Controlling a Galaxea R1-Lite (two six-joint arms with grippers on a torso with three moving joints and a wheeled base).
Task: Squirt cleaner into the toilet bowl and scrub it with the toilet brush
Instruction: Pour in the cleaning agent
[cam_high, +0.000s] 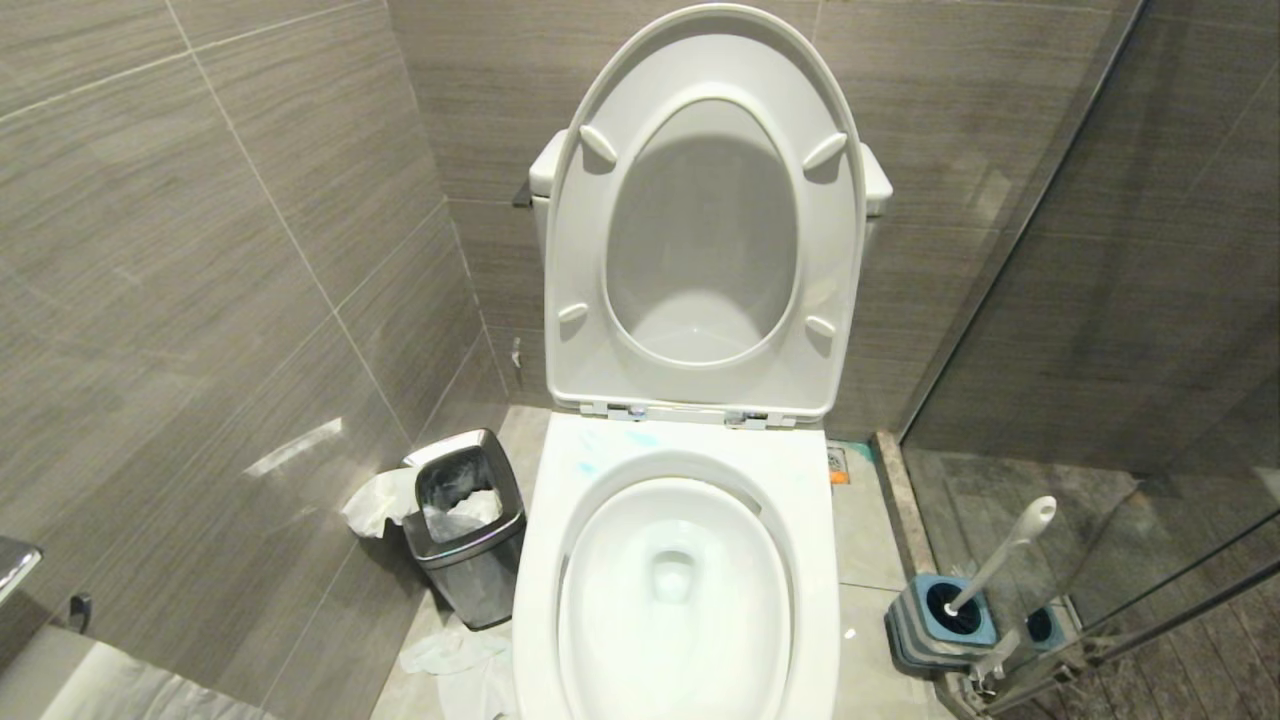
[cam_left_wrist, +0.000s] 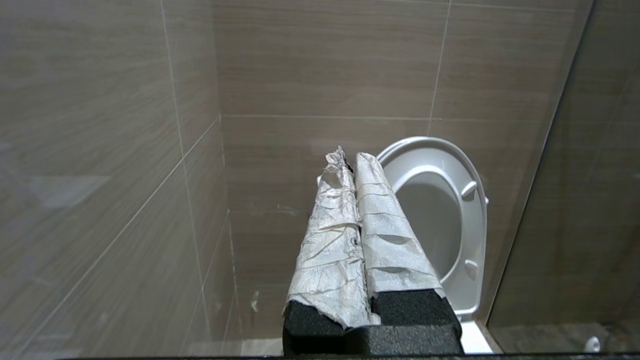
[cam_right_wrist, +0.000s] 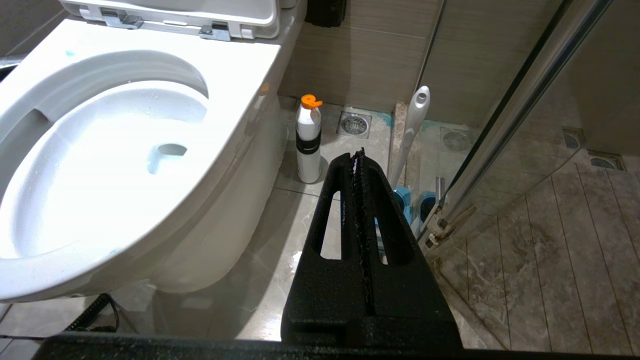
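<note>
The toilet bowl (cam_high: 800, 480) stands in the middle with its seat and lid (cam_high: 700, 230) raised against the tank. Faint turquoise streaks of cleaner (cam_high: 640, 438) show on the rim near the hinges. The toilet brush (cam_high: 1010, 550) leans in its blue-and-grey holder (cam_high: 945, 620) on the floor to the bowl's right. Neither arm shows in the head view. My left gripper (cam_left_wrist: 348, 157), its fingers wrapped in white crinkled covering, is shut on nothing and points at the wall beside the raised seat (cam_left_wrist: 470, 220). My right gripper (cam_right_wrist: 359, 155) is shut and empty, low beside the bowl (cam_right_wrist: 240, 65), short of the brush (cam_right_wrist: 415, 125).
A white bottle with an orange cap (cam_right_wrist: 308, 140) stands on the floor against the bowl's side. A steel-rimmed waste bin (cam_high: 465, 520) with tissue sits left of the bowl, and more tissue (cam_high: 450, 655) lies on the floor. A glass shower door (cam_high: 1100, 300) closes off the right.
</note>
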